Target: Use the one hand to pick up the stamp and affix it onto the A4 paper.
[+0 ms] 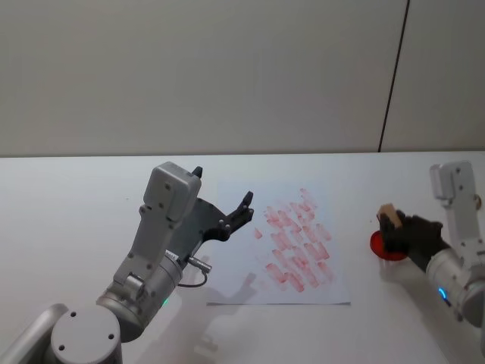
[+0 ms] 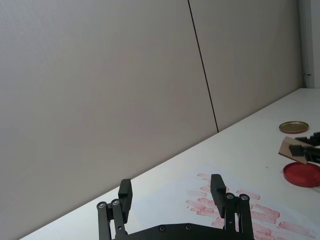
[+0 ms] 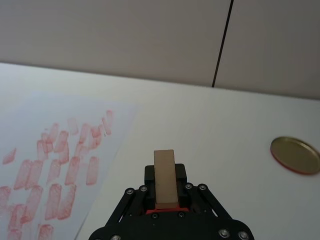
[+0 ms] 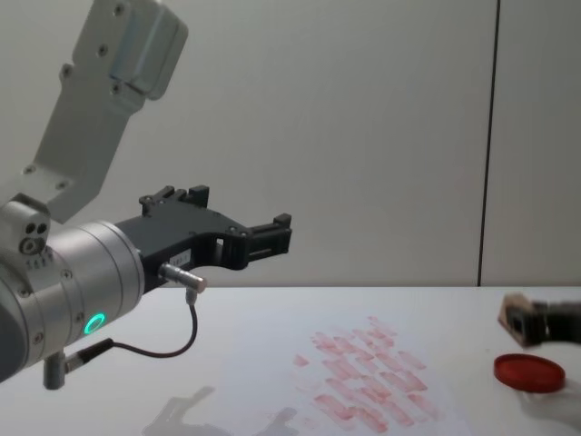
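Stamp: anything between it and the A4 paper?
Nothing visible between them. The right claw holds the stamp over the red ink pad, right of the A4 paper. The left claw hangs open, raised, by the paper's left edge.

I see a white surface (image 1: 76, 197) carrying the A4 paper (image 1: 288, 243) covered in red prints, a round red ink pad (image 4: 529, 373) near the paper's right edge, and a brass-coloured lid (image 3: 295, 155) farther off.

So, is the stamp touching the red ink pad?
Apart. Chest view: the stamp, in the right gripper, hangs above the ink pad with a clear gap.
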Robot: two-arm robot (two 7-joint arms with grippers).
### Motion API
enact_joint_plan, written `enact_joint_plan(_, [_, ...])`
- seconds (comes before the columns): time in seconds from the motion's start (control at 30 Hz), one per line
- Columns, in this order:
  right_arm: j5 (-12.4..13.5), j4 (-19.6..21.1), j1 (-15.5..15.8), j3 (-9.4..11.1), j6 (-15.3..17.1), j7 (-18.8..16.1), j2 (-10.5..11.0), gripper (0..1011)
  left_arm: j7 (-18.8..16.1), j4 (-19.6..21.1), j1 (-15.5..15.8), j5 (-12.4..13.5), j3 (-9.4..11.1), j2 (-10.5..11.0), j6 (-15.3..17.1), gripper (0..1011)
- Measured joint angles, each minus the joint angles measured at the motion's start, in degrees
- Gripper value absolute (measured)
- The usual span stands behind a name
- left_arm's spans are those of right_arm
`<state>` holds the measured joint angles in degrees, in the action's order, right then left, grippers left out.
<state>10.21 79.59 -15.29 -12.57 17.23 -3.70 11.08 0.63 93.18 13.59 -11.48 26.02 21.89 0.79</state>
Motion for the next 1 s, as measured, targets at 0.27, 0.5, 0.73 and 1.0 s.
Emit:
enact_joint_plan(0.27, [-1.3, 5.9, 0.6, 0.0, -1.2, 0.5, 0.2, 226, 0.0, 0.0, 0.0, 0.0, 0.0, 0.0, 0.0, 993])
enact_joint_plan(0.5, [-2.1, 9.3, 0.1, -0.3, -0.6, 0.4, -0.3, 226, 0.0, 0.0, 0.0, 0.0, 0.0, 0.0, 0.0, 993])
enact_joint_plan(0.73, [-2.8, 9.2, -1.3, -1.1, 1.6, -0.1, -1.6, 226, 0.0, 0.0, 0.0, 0.0, 0.0, 0.0, 0.0, 993])
enact_joint_plan(1.0, [-3.7, 4.7, -4.6, -2.5, 5.1, -0.6, -4.5, 226, 0.0, 0.0, 0.0, 0.0, 0.0, 0.0, 0.0, 993])
